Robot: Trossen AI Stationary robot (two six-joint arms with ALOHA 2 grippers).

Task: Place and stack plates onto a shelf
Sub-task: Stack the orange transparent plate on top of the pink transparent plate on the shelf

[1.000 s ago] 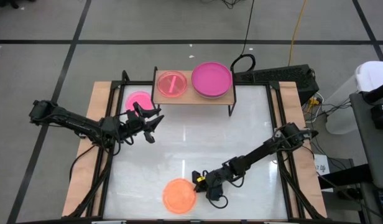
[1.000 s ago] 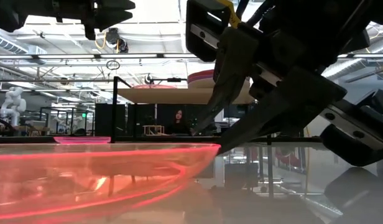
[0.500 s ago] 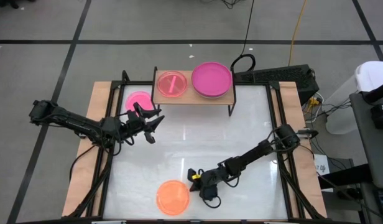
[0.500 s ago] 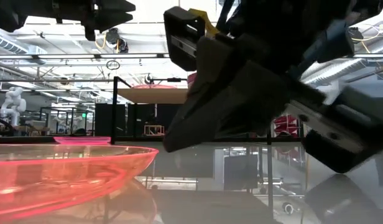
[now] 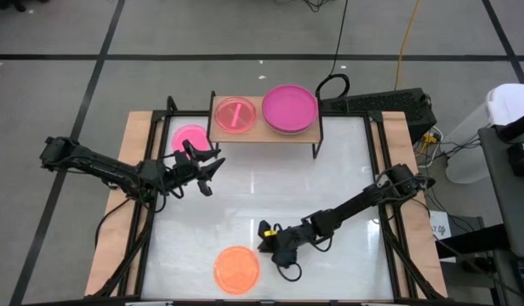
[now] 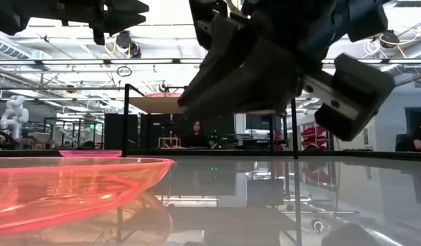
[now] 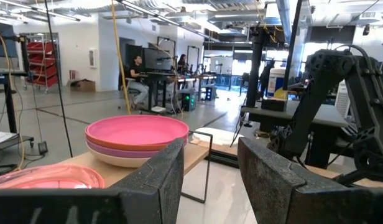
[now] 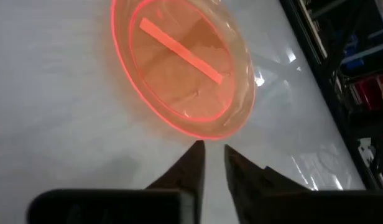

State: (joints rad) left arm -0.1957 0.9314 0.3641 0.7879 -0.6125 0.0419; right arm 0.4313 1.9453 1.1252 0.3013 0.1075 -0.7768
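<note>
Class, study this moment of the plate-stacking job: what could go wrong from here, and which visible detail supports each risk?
1. The right gripper hangs just off the orange plate with a narrow finger gap; closing in may push the plate along the table instead of catching its rim.
2. That plate lies near the table's front edge, so a push could slide it off.

No lettering, label, brand mark, number or sign can be read anywhere in these views, neither on the desk nor in the room behind it.
</note>
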